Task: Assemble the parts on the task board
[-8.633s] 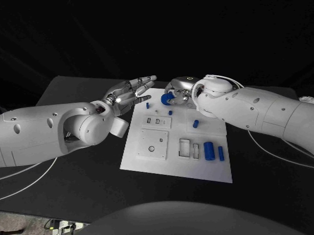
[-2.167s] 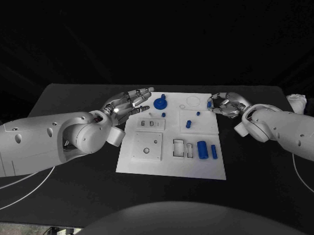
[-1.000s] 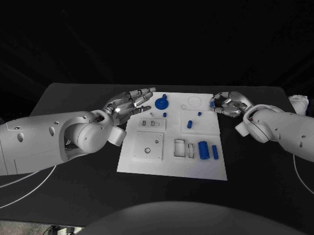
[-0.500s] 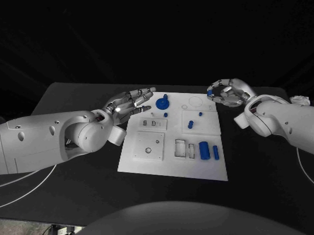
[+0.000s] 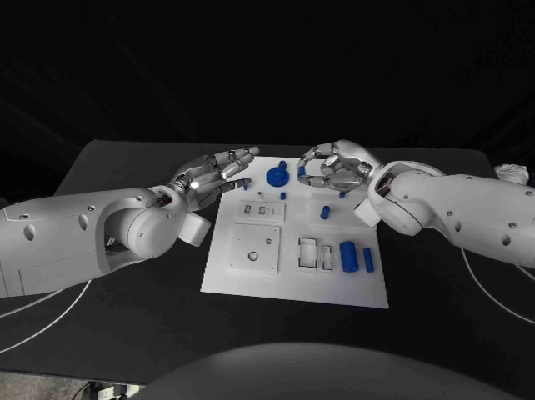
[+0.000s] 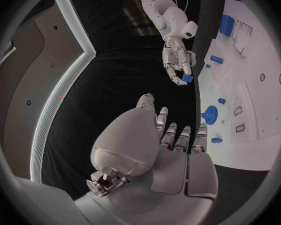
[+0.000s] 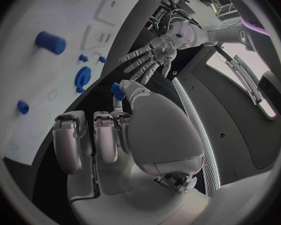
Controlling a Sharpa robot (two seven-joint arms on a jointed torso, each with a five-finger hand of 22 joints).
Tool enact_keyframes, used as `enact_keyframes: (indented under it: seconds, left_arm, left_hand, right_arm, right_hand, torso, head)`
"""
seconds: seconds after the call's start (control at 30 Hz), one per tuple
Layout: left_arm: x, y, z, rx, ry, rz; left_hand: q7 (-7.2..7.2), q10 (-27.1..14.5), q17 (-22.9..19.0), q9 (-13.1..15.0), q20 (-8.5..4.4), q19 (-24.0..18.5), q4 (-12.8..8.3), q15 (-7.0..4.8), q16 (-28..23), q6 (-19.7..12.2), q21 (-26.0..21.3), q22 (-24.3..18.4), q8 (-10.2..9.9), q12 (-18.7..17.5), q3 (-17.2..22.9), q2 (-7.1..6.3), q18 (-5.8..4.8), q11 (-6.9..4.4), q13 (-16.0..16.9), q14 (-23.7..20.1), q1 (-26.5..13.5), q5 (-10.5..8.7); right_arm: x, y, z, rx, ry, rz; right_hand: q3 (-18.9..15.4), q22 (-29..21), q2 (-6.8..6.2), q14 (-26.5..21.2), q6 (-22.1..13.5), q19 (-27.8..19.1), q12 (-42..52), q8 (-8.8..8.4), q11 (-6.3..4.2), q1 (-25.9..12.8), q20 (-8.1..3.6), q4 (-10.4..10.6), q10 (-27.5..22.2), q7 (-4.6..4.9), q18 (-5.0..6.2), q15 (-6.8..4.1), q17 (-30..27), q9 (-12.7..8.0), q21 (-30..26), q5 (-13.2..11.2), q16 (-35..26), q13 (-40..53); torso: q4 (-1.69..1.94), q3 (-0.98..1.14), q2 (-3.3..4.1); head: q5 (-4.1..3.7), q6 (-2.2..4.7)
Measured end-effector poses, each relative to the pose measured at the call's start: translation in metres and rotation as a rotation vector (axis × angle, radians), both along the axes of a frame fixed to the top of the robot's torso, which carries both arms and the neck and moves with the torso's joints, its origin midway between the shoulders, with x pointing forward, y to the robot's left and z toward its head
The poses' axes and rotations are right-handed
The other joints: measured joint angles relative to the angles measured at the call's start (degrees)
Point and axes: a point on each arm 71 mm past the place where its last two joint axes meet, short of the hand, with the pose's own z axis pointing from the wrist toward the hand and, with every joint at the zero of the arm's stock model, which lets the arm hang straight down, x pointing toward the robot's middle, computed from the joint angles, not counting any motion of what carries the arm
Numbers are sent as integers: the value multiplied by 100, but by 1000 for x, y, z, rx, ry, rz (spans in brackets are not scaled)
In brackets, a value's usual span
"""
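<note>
Board: the white task board [image 5: 294, 275] lies in the middle of the black counter [image 5: 123, 308], between the two arms.
Done so far: a round blue knob [image 5: 276, 176] stands at the far end of the board, and small blue pegs [image 5: 324, 212] appear to stand near the middle, though I cannot tell how well they are seated.
Left to do: a blue cylinder [image 5: 349, 255] and a blue bar [image 5: 367, 259] lie loose at the near right beside open slots; by my judgement roughly half the work remains.
Right hand: the right hand [image 5: 332, 167] hovers over the far end of the board, fingers curled, pinching a small blue part [image 7: 117, 91] at its fingertips.
Left hand: the left hand [image 5: 213, 173] hangs just off the board's far left edge, fingers spread and holding nothing.
</note>
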Motion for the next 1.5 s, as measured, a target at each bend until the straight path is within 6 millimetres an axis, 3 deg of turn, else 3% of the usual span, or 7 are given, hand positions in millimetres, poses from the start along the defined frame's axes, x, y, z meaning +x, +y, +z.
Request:
enact_keyframes:
  seconds: [0.27,0.53,1.0,1.27,1.5]
  left_arm:
    - [-2,10,2,10,-19,30]
    - [0,12,4,15,-53,59]
    - [1,10,5,16,-77,72]
    - [2,8,4,15,-77,66]
    - [2,7,4,16,-70,58]
  left_hand:
    - [0,20,0,6,21,21,-17,-35,0,0,23,2,0,0,-17,1,0,21,0,-35,-47,0]
    - [0,20,-1,5,21,21,-2,-103,0,0,23,1,22,0,-32,0,1,21,-1,-61,-46,0]
    - [0,20,-2,4,21,21,-2,-103,0,0,23,1,22,0,-32,0,0,20,-1,-61,-46,0]
    - [0,20,-2,4,20,21,-2,-103,0,0,23,0,22,0,-32,0,0,20,-2,-61,-45,0]
    - [0,20,-2,3,20,21,-2,-102,0,0,23,0,22,0,-32,23,0,20,-2,-61,-67,0]
  right_arm:
    - [-4,43,-14,-87,58,98]
    - [-6,58,-28,-152,81,139]
    - [-3,59,-45,-234,85,148]
    - [-1,58,-46,-256,72,145]
    - [1,56,-48,-269,68,137]
  right_hand:
    - [10,-1,0,1,54,4,0,-60,27,0,37,-12,-14,29,1,1,0,-80,-26,0,0,0]
    - [24,-1,-23,1,201,4,0,-106,68,-22,78,-58,-15,64,1,41,-1,-166,-26,-2,0,0]
    - [24,-2,-39,1,270,5,0,-182,68,-37,119,-91,-15,75,0,41,-2,-247,-78,-6,0,0]
    - [32,-2,-54,-20,289,4,0,-204,67,-51,119,-129,-15,57,0,61,-2,-279,-78,-7,0,0]
    - [32,-2,-54,0,292,4,0,-375,67,-51,119,-129,-15,54,1,82,-3,-377,-100,-7,0,0]
  torso:
    - [13,7,-5]
    - [12,8,0]
    - [6,7,-5]
    - [4,5,-7]
    - [10,5,-7]
  head:
    - [74,0]
    - [143,0]
    - [180,0]
    - [150,0]
    - [144,0]
